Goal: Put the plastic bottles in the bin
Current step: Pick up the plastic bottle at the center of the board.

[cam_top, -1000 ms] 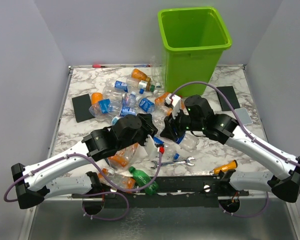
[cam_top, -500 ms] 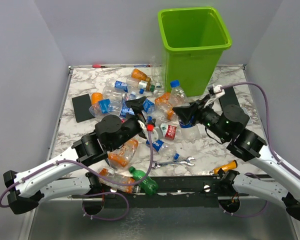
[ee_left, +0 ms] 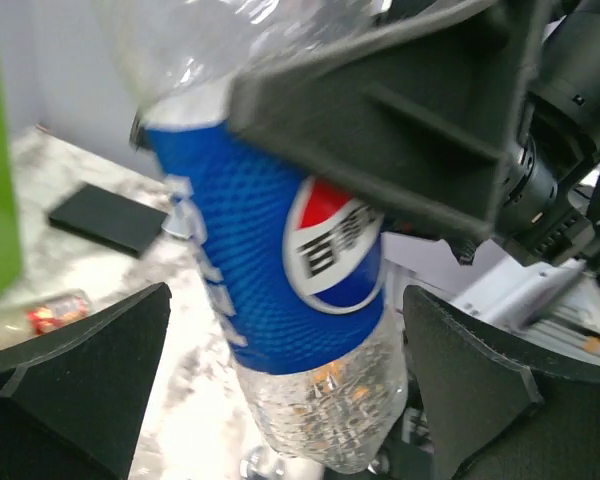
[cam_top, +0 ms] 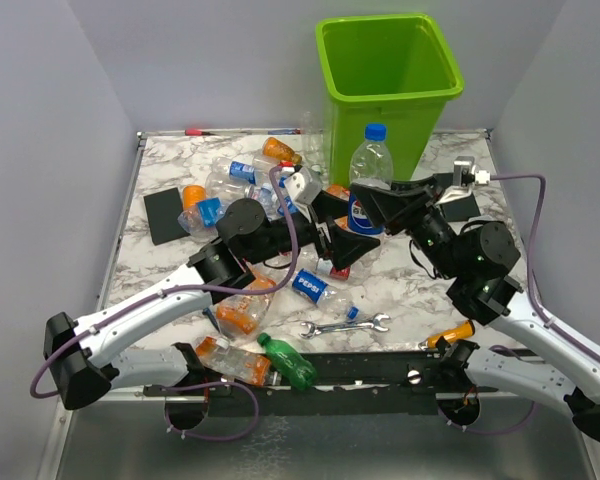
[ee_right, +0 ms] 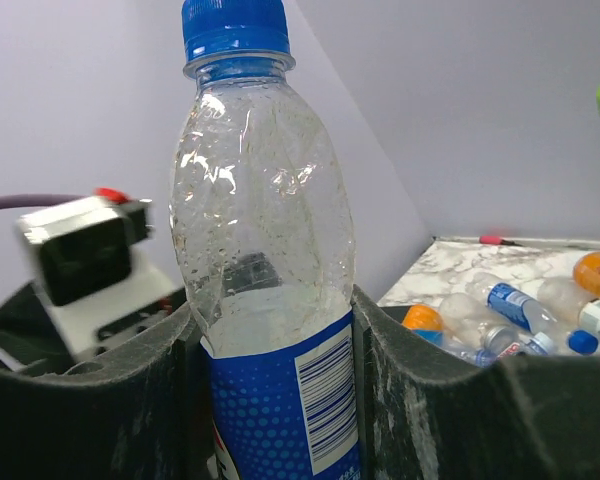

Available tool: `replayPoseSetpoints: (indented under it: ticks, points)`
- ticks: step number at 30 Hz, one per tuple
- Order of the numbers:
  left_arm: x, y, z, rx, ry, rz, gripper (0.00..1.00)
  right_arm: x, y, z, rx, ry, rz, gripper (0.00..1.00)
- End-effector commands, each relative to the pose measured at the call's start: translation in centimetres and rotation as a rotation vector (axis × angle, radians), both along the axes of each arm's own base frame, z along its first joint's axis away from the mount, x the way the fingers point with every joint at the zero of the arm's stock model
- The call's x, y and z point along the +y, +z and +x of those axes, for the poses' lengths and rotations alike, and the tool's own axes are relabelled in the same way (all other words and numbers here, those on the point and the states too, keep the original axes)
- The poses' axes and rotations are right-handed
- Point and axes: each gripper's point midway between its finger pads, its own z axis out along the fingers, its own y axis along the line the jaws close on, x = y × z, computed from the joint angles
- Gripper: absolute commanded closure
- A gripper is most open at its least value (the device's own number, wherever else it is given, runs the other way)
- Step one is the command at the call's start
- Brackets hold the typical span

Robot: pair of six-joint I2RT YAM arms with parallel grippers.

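Pepsi bottle base cut off in right wrist view. Left wrist view crops its cap, base blurry

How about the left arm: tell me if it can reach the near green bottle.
Probably yes: the left claw is open and empty, and nothing covers the green bottle, though the arm must fold back close to its base.
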Motion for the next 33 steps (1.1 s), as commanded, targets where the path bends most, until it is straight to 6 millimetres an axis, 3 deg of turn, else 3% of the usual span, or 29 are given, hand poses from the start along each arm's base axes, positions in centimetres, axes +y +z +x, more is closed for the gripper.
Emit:
replayPoseSetpoints:
  ticks: [1, 5, 10, 12, 15, 19, 25, 33]
  points:
    - [-0.2, 2.7, -3.6, 0.136, -0.292, -0.184, 0.01, -0.2, 1.4, -1.3, -0.041, 0.064, 0.113, 0.65]
    - [-1.4, 0.9, -3.5, 0.190, -0.333, -0.150, 0.04, -0.1, 1.3, -1.8, -0.050, 0.092, 0.155, 0.65]
    - [-1.6, -0.2, -3.7, 0.213, -0.356, -0.139, 0.42, 0.3, 0.9, -1.8, -0.046, 0.106, 0.142, 0.62]
    - [-1.5, -0.3, -3.8, 0.202, -0.354, -0.137, 0.56, 0.3, 0.7, -1.7, -0.034, 0.099, 0.116, 0.50]
    - [-1.2, -0.8, -3.8, 0.185, -0.342, -0.128, 0.69, 0.5, 0.2, -1.3, -0.012, 0.080, 0.040, 0.17]
    - [-1.1, -1.8, -3.3, 0.181, -0.310, -0.093, 0.75, -0.2, -0.1, -1.1, 0.012, 0.032, -0.083, 0.01]
    - [-0.6, -4.4, -2.0, 0.153, -0.213, 0.022, 0.75, -2.5, 2.6, -0.6, 0.023, -0.082, -0.249, 0.02]
    - [-0.1, -4.9, -2.0, 0.135, -0.192, 0.053, 0.76, -2.2, 2.3, 1.2, 0.108, -0.137, -0.351, 0.24]
